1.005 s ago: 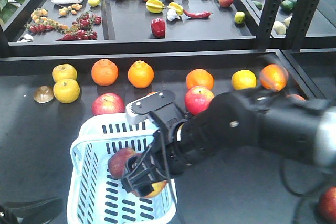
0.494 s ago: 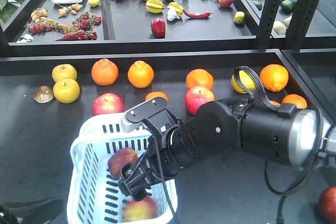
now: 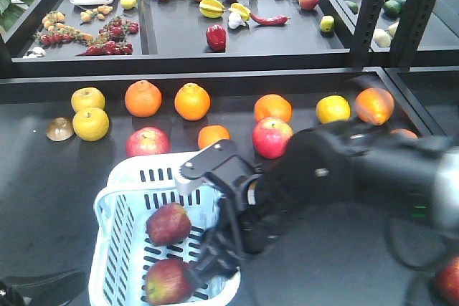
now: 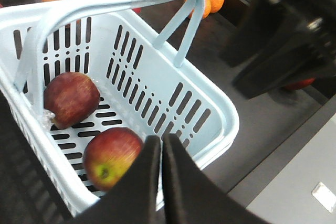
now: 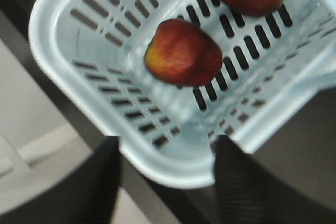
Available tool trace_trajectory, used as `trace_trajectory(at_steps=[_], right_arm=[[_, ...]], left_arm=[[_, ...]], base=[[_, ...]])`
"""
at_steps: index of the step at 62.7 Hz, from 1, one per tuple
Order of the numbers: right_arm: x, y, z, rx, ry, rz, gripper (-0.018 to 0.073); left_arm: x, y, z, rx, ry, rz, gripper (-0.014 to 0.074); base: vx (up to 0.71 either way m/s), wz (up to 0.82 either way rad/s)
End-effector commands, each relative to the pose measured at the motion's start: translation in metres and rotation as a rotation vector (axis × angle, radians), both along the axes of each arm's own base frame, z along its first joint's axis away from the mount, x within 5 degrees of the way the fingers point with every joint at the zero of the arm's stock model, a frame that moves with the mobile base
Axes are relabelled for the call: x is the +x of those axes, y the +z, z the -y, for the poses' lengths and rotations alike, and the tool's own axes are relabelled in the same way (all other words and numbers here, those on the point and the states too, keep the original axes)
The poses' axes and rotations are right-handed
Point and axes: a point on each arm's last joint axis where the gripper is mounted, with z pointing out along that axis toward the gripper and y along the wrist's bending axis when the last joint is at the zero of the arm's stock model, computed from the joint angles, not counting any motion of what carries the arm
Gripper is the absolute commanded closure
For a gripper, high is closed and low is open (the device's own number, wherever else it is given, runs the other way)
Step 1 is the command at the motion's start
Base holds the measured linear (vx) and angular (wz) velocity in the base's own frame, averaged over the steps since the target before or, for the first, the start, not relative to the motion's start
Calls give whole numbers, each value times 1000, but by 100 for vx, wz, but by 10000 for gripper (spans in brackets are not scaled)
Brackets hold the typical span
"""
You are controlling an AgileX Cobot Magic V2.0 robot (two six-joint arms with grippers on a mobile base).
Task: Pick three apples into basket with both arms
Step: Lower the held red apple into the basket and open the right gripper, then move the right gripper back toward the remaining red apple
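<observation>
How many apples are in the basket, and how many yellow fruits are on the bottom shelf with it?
Apples in the basket: 2
Yellow fruits: 3
Total: 5

The pale blue-white slotted plastic basket (image 4: 210, 109) looks smooth and slightly glossy, with soft highlights along its rim and flat band handle (image 4: 105, 4). The two dark maroon-red apples (image 4: 71, 99) lying in it have a dull waxy sheen with fine streaking, and the nearer one (image 4: 112, 157) shows a yellow-green patch. The bulky black right arm (image 3: 344, 177) wears matt casing, with a pale grey plate (image 3: 197, 170) near the wrist that seems to be metal or plastic, though blur makes that uncertain. The left gripper (image 4: 160, 182) has smooth, matt black jaws. The dark counter (image 3: 43, 177) appears matt and even. The round oranges (image 3: 143, 98) look finely pebbled.
</observation>
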Motion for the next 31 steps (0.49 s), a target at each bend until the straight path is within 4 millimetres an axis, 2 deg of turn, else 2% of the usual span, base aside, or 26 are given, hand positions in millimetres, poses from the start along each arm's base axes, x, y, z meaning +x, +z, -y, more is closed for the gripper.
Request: trace_trajectory(at_steps=[1,4,9,19,31], right_arm=[[-8,38,16,4,-16,90,502],[-11,46,26,-27,-56,118,575],[-9,59,47,-83,-170,163,571],[8,76,110,-260,-478,256,568],[25,76,176,-315,-714,174,565]], left_arm=[[3,8,1,-11,-2,22,602],[3,8,1,-11,-2,22,602],[3,8,1,-11,-2,22,602],[3,8,1,-12,-4,22,602],[3,9,1,-13,-7,21,602]], base=[[0,0],[0,0],[0,0],[0,0],[0,0]])
